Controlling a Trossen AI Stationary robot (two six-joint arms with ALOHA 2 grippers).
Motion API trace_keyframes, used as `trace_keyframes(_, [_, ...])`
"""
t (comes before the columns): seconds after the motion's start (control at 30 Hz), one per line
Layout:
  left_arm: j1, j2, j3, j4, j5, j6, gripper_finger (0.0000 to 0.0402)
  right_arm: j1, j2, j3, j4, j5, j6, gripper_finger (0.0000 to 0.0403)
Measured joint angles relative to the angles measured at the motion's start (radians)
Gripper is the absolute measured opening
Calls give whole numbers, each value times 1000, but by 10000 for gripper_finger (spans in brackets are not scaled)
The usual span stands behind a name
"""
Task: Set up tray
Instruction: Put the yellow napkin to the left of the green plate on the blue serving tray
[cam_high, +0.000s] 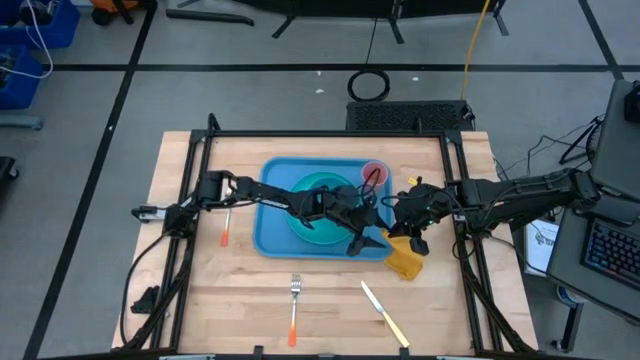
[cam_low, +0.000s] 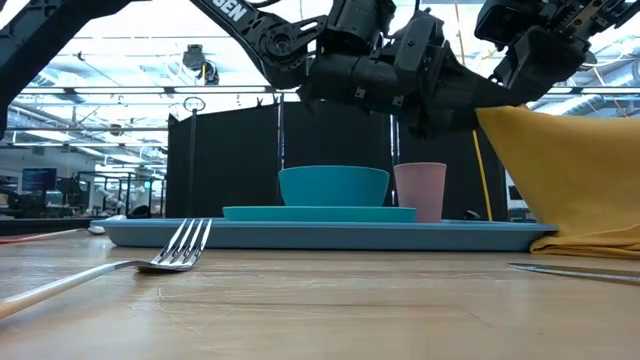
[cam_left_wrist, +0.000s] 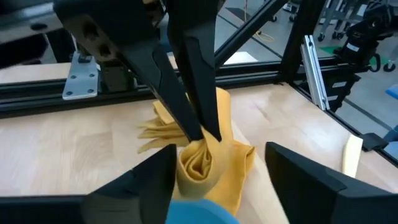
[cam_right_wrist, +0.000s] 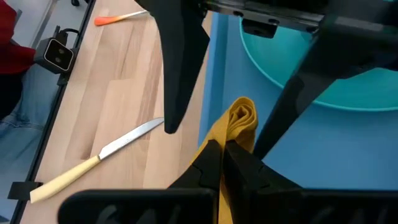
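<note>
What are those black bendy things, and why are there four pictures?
They are two robot arms with pinching jaws. One camera looks down from above, one sits at table level, and one rides on each arm's wrist. On the wooden table lies a blue tray holding a teal plate, a bowl and a pink cup. A fork and a knife wait nearby. The right gripper pinches a yellow napkin at the tray's edge. The left gripper hangs open beside it.
</note>
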Motion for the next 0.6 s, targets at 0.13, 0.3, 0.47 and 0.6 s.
trace_keyframes(0.13, [0,0,0,-8,-6,4,204,0,0,0,0,0,0,0])
trace_keyframes(0.3, [0,0,0,6,-3,13,159,0,0,0,4,-1,0,0])
trace_keyframes(0.47, [-1,0,0,24,10,25,110,0,0,0,12,-24,0,0])
trace_keyframes(0.6, [0,0,0,19,19,32,60,0,0,0,17,-26,-7,0])
